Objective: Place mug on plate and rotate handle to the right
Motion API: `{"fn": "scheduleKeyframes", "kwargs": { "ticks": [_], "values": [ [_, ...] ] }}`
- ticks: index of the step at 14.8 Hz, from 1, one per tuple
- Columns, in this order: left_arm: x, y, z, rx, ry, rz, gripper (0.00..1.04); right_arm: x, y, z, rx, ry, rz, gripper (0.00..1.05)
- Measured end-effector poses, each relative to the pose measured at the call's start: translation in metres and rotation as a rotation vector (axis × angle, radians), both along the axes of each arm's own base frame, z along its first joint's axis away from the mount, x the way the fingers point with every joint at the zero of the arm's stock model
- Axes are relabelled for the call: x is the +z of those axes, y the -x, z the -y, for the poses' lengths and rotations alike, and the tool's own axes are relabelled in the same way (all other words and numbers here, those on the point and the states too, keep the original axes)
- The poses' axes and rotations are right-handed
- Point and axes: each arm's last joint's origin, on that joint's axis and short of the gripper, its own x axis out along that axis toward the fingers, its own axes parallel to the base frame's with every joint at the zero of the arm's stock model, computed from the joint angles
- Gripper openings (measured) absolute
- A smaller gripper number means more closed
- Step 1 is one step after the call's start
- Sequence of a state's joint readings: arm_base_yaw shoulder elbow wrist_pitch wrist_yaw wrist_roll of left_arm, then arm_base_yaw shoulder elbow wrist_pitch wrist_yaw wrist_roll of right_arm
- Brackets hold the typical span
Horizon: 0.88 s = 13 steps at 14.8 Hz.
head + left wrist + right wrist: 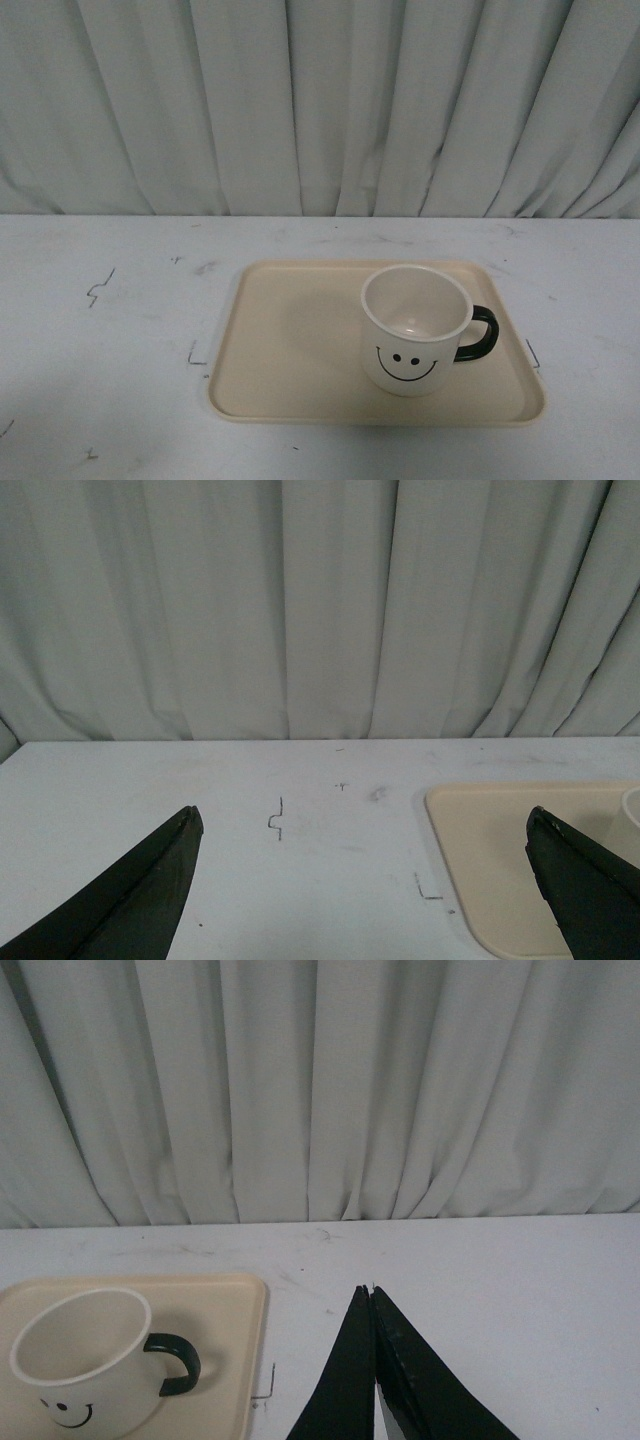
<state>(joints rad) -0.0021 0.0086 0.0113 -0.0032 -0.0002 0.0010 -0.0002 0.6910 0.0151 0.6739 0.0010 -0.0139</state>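
Observation:
The cream-white mug with a black smiley face stands upright on the right part of the beige plate. Its black handle points to the right. The mug, handle and plate also show in the right wrist view. My right gripper is shut and empty, over bare table to the right of the plate. My left gripper is open and empty, left of the plate; only a sliver of the mug shows at that view's edge. Neither arm shows in the front view.
A pale pleated curtain hangs behind the white table. Small black marks are drawn on the table around the plate.

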Motion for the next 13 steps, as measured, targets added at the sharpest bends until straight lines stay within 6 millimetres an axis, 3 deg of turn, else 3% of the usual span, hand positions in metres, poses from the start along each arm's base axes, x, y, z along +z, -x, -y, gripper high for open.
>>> {"fn": "scheduleKeyframes", "kwargs": {
  "ticks": [13],
  "values": [
    [0.0,0.0,0.0,0.0,0.0,0.0,0.98,0.006,0.026,0.0,0.0,0.0,0.017,0.02]
  ]
}}
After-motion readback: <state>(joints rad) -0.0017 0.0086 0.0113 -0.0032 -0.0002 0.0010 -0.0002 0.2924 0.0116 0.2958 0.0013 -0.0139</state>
